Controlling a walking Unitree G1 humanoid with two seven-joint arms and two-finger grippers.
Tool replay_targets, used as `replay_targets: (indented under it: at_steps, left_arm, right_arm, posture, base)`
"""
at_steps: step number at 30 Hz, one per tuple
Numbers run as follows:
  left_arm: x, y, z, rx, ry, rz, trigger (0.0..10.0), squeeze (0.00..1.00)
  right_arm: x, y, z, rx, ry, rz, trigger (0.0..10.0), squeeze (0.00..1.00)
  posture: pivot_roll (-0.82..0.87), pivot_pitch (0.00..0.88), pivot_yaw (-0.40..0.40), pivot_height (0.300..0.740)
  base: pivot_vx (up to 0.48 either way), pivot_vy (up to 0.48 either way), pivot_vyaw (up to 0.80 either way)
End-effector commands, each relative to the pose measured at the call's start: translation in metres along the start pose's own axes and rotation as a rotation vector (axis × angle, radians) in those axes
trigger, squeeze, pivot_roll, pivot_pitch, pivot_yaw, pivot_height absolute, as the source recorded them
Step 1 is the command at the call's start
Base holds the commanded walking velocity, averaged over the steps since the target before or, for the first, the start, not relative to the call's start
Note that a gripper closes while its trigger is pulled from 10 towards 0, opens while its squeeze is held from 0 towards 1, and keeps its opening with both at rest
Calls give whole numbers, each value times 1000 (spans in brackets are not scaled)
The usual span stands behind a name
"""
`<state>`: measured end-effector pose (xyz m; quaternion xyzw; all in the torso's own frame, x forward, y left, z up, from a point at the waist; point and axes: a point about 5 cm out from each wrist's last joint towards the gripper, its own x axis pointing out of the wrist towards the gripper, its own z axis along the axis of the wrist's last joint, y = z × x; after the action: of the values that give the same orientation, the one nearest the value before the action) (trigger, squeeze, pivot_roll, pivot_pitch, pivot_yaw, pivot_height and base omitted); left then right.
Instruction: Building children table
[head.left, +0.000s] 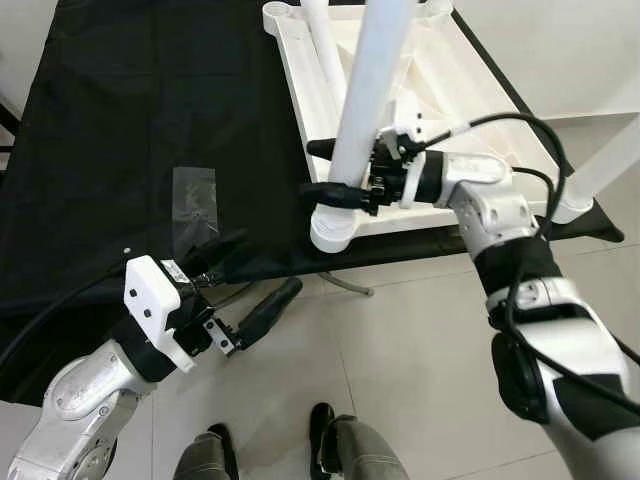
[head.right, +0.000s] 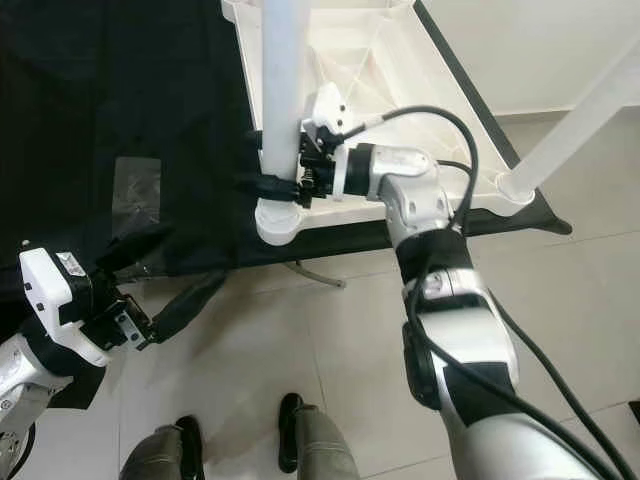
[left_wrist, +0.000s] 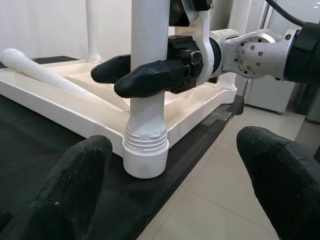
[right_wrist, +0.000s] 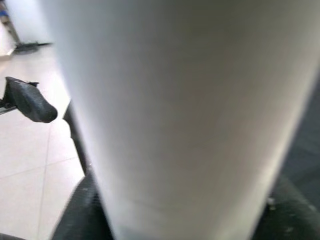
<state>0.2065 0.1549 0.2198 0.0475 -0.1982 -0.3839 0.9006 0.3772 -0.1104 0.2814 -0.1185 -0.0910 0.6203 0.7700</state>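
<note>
Table leg (head.left: 365, 100): smooth white plastic, slight sheen. Tabletop (head.left: 300, 90): moulded white plastic, ribbed. Cloth (head.left: 130, 130): matt black fabric. Floor (head.left: 400, 370): glossy pale tile. Left gripper (head.left: 243, 283) fingers (left_wrist: 70, 195): matt black, finely textured

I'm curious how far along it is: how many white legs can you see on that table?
3. One leg stands in the near corner socket, held by the right gripper; one stands at the right corner; one lies loose on the upturned tabletop. Others may be hidden.
</note>
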Motion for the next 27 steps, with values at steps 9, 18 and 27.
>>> replay_targets:
  at_steps: [9, 18, 27]
  left_arm:
    - [0, -4, 0, 3, 3, -12, 10000, 0]
    - [-1, -3, 0, -10, 2, -22, 10000, 0]
    - [4, -5, -3, -26, -13, -35, 10000, 0]
  right_arm:
    - [-12, -2, -8, -29, -23, -92, 0, 0]
    - [-13, 61, -97, 182, 114, -1051, 0, 0]
    - [3, 44, -83, 109, 71, -955, 2118, 0]
  posture:
    - [65, 281, -131, 740]
    - [25, 292, -97, 740]
    - [28, 279, -99, 740]
  base:
    - [0, 0, 0]
    - [0, 0, 0]
    - [0, 0, 0]
